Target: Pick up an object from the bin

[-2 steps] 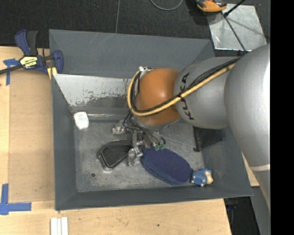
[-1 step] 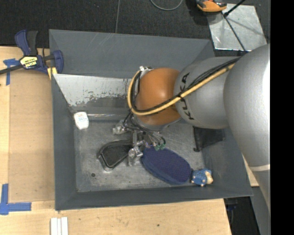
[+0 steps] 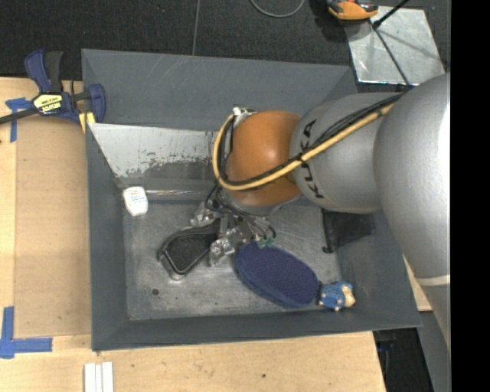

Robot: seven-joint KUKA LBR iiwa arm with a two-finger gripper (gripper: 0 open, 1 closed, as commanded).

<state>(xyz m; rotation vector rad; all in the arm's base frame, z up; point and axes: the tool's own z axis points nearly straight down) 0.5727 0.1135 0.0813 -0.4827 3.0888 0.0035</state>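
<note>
A black oval thing [image 3: 182, 253] is lying left of centre in the bin [image 3: 107, 291]. The gripper [image 3: 228, 237] is hanging at its right end; whether it is spread or closed cannot be told. A dark blue oval pad [image 3: 276, 277] is lying just right of it, and a small white thing [image 3: 135, 200] is sitting far left.

This looks like a robotics lab or test cell. A big grey industrial arm [image 3: 360, 153] lettered KUKA, with an orange cover [image 3: 260, 153] at its wrist and a yellow cable [image 3: 337, 136] run along it, hangs its tool [image 3: 230, 233] in a scuffed grey metal bin [image 3: 107, 291]. Mismatched test pieces lie about the tool: a black handheld device [image 3: 184, 251] just left of it, a dark blue oval pad [image 3: 276, 276] just below and to the right, and a small white container [image 3: 135, 200] farther left. Beyond the tool, past the bin, thin wires [image 3: 276, 11] cross a black mat [image 3: 153, 27].
</note>
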